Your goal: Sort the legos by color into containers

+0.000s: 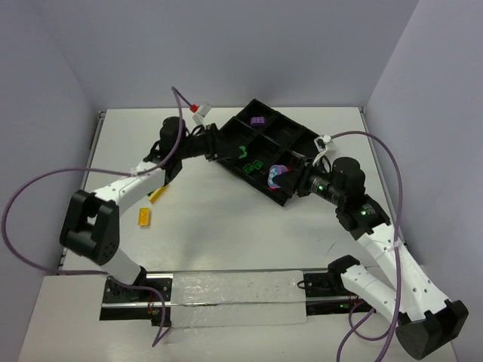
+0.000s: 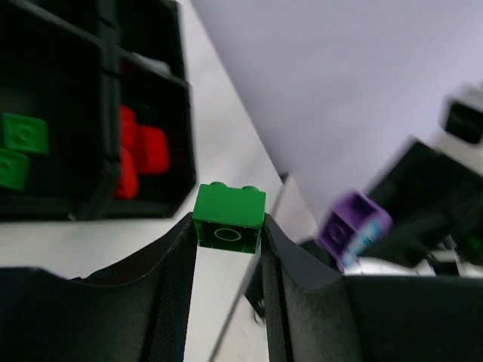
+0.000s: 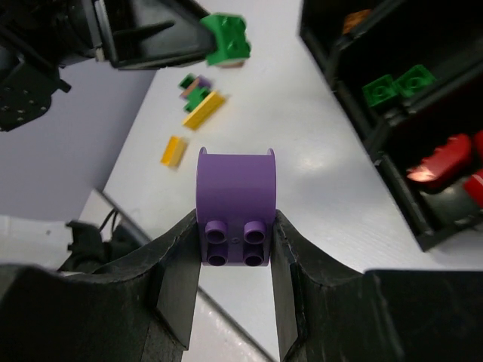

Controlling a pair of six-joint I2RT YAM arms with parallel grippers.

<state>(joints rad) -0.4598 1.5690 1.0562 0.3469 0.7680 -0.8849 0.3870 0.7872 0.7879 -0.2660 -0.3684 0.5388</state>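
Observation:
My left gripper (image 2: pixel 229 230) is shut on a green lego (image 2: pixel 229 217), held in the air just off the corner of the black tray of containers (image 2: pixel 112 113). My right gripper (image 3: pixel 235 245) is shut on a rounded purple lego (image 3: pixel 235 211), which hangs over the table beside the tray (image 3: pixel 355 113). Seen from above, both grippers meet at the tray's near-left side, the green lego (image 1: pixel 243 151) left of the purple one (image 1: pixel 277 176). Green legos (image 3: pixel 396 87) fill one compartment and red legos (image 3: pixel 453 154) the one beside it. A purple lego (image 1: pixel 258 121) lies in a far compartment.
Two yellow legos (image 1: pixel 143 217) (image 1: pixel 157 194) lie on the white table left of the tray. Close to them sits a small green and purple cluster (image 3: pixel 195 87). An orange piece (image 3: pixel 355 19) shows in another compartment. Purple cables loop around both arms.

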